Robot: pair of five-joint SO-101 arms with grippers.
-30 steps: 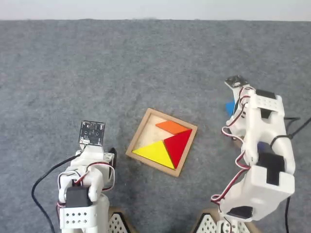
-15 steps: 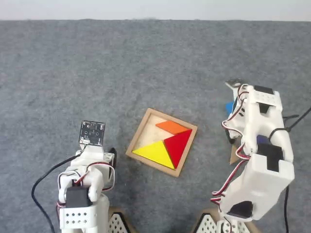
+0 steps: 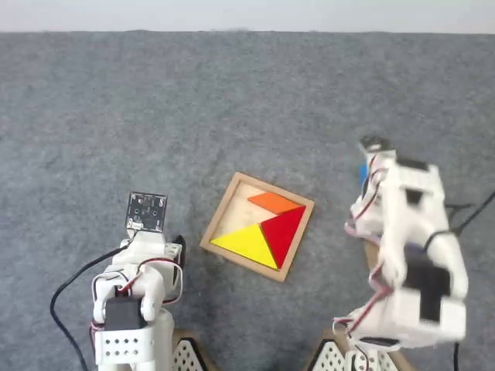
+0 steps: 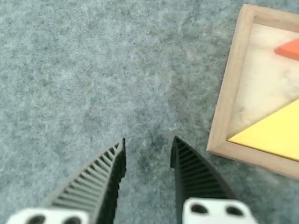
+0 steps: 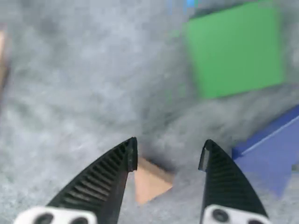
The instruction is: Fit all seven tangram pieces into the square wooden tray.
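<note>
The right arm [image 3: 406,232] has drawn back toward its base and a little toward the tray over the last second, while the tray, its pieces and the left arm [image 3: 139,270] have kept their places. The square wooden tray [image 3: 220,210] lies turned at an angle on the grey counter [image 3: 155,116], between the two arms. Three pieces lie in it: an orange piece [image 3: 272,202] along its far side, a red triangle [image 3: 284,230] toward the right arm, and a yellow triangle [image 3: 246,242] at the near side, edge to edge with the red one. The part of the tray floor toward the left arm is bare wood. Beside the right arm, well apart from the tray, a sliver of a light blue piece [image 3: 363,171] shows at the arm's edge. The right gripper [image 5: 169,142] is spread wide with nothing in its hold; a tan triangle [image 5: 150,181] lies on the counter between its fingers, close to one of them, though I cannot tell whether they touch. Beyond it lie a green square [image 5: 236,49] and a dark blue piece [image 5: 268,149], apart from each other. The left gripper [image 4: 148,140] is partly open and empty, low over bare counter just beside the tray's rim.
</note>
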